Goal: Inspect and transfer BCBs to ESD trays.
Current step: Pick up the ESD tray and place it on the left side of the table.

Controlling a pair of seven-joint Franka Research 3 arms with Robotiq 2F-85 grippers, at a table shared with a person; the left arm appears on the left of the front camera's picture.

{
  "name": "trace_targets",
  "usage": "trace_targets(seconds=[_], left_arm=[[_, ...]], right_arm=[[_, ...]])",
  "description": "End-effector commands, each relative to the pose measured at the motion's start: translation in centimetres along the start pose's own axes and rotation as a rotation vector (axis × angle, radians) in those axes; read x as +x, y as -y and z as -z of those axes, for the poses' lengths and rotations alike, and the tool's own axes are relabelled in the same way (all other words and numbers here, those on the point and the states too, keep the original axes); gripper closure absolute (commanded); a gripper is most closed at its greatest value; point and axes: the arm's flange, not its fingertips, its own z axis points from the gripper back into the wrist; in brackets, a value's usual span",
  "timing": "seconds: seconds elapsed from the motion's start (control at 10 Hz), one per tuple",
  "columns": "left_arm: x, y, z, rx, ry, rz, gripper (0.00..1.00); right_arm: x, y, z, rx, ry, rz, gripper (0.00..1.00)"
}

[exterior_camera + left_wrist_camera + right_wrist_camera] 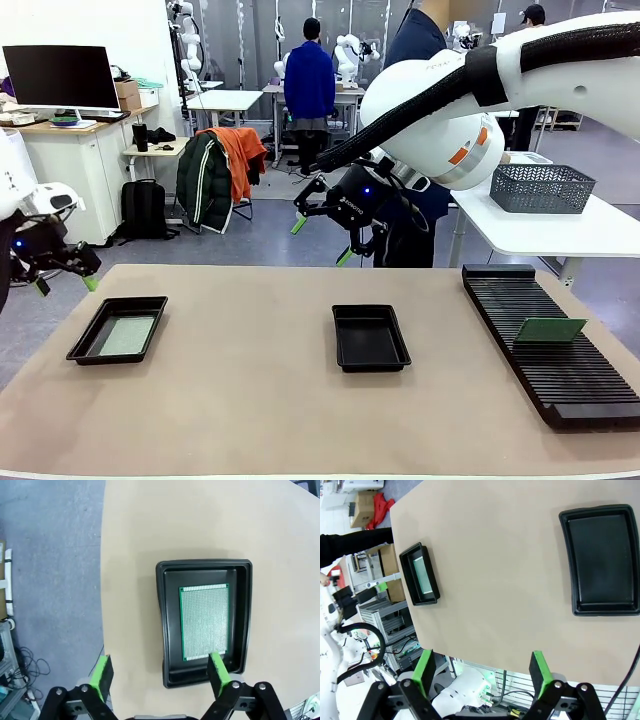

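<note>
Here, one board (127, 335) lies flat on the floor of the left tray (85, 347), at lower left of the front view. A second board (549, 330) rests tilted on the ribbed rack (570, 385) at right, and the middle tray (370, 340) holds nothing. The left hand (65, 285) and the right hand (322, 241) hang raised clear of the table (250, 400), jaws spread wide, gripping nothing. The boards look thin, stiff and light, likely easy to scratch, so I would pinch the racked one by its free upper edge. White lettering on the right hand is too small to read surely; the boards show no readable print.
</note>
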Motion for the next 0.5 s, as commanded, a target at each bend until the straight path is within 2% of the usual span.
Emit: trace_targets(seconds=[0.0,0.3,0.4], left_arm=[[0.2,1.4,-1.7,0.040,-0.024,0.015,0.00],[0.6,2.5,-3.5,0.057,-0.031,0.032,0.00],[0.4,1.9,-2.9,0.033,-0.010,0.034,0.00]], right_arm=[[0.1,-0.3,0.0,-0.021,0.006,0.016,0.00],[0.1,-0.3,0.0,-0.021,0.006,0.016,0.00],[0.1,-0.3,0.0,-0.021,0.006,0.016,0.00]])
